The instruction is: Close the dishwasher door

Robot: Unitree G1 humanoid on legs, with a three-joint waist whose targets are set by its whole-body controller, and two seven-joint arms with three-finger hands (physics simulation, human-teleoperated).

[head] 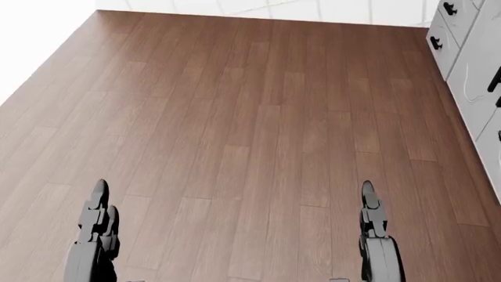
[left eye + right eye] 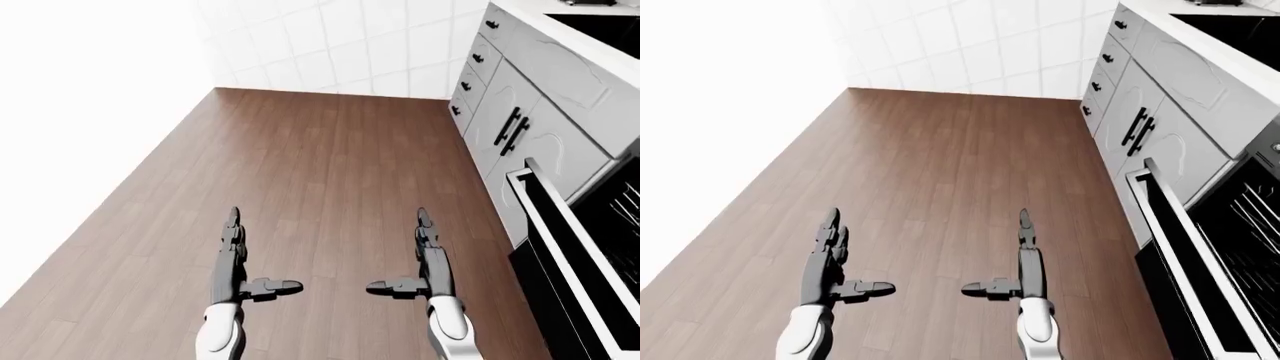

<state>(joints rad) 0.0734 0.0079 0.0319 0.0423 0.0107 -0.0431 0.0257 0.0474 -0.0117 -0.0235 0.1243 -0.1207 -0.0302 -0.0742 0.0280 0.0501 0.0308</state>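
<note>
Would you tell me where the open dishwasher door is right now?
The dishwasher door hangs open at the right edge of the right-eye view, just below the white cabinets, right of the right hand.

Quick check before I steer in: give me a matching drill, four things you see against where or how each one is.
Things:
1. dishwasher door
2. left robot hand
3. tiled wall
4. cabinet double doors

States:
A. top of the view, beyond the wood floor
B. white, with paired black bar handles
C. hanging open at the right edge
D. fingers straight, holding nothing

Pairs: 1-C, 2-D, 3-A, 4-B
</note>
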